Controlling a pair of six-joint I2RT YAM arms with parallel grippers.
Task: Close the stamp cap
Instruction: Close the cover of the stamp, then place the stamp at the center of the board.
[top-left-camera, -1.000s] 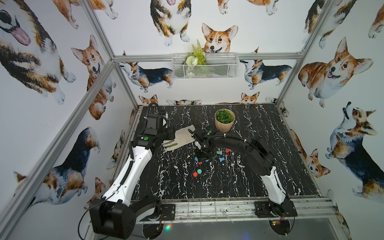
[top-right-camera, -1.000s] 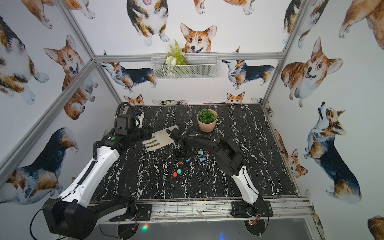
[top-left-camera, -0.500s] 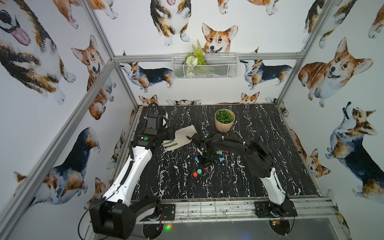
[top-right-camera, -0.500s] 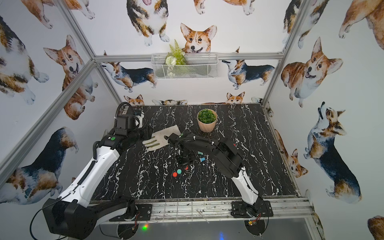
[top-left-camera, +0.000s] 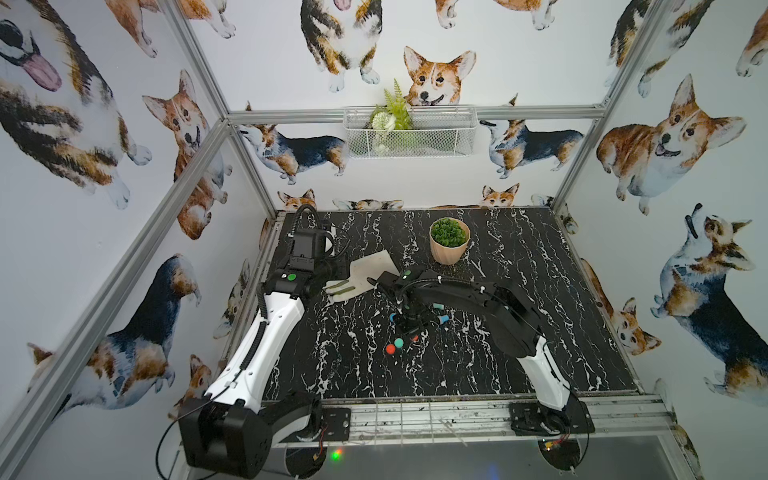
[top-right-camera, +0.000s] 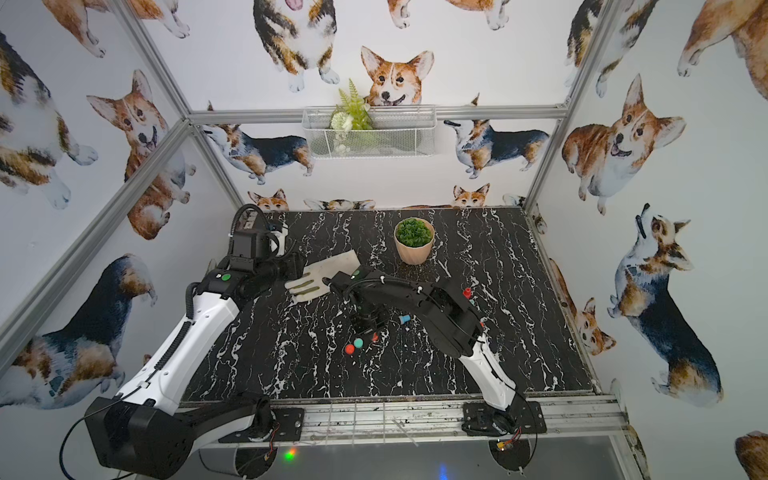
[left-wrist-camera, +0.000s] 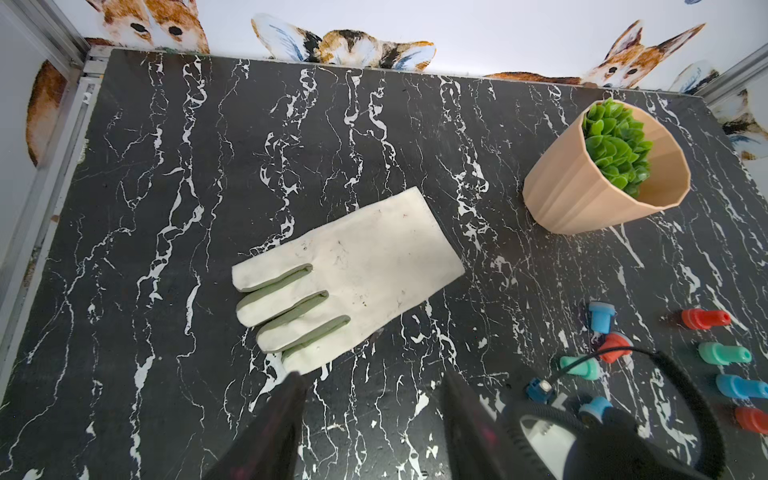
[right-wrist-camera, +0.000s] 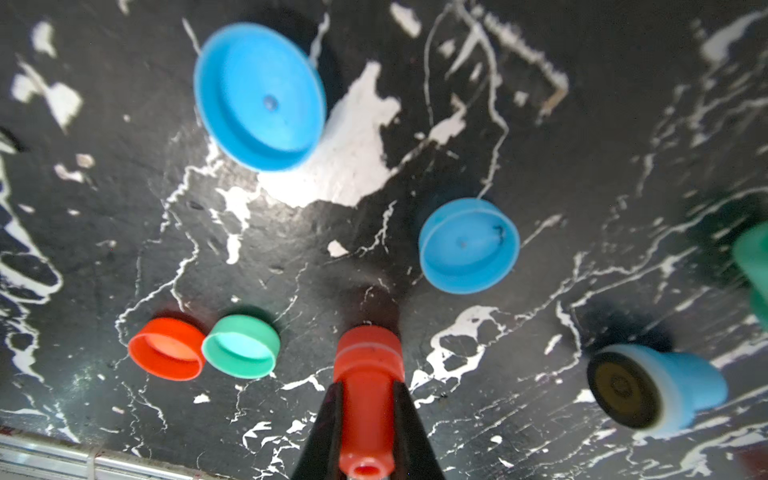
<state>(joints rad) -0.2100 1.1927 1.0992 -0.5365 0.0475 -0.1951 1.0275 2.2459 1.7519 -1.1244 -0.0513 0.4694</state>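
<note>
Pinched between the right fingers (right-wrist-camera: 324, 440), a red stamp (right-wrist-camera: 368, 374) points head-down at the black, white-veined surface (right-wrist-camera: 540, 104). The fingers grip its narrow shaft, and its wider, ringed head juts past their tips. Whether the head touches the surface cannot be told.

A red cap (right-wrist-camera: 168, 349) lies open side up near the stamp's head, touching a green cap (right-wrist-camera: 241, 346) that sits between cap and stamp. Beyond them rest two shallow blue caps (right-wrist-camera: 469, 245), round and smooth, and a blue stamp (right-wrist-camera: 656, 390) lies on its side, showing a dark circular pad.

In both top views the red cap (top-left-camera: 390, 349) and green cap (top-left-camera: 399, 342) lie just in front of the right arm's tip, with bare surface (top-left-camera: 457, 365) running from them to the metal rail (top-left-camera: 415, 419) at the front edge.

The left fingers (left-wrist-camera: 282, 415) stand spread with nothing between them, over bare surface just beside the fingertips of a flat cream glove (left-wrist-camera: 353, 266). A ribbed tan pot (left-wrist-camera: 582, 195) of green leaves stands well apart, toward the back wall.
</note>
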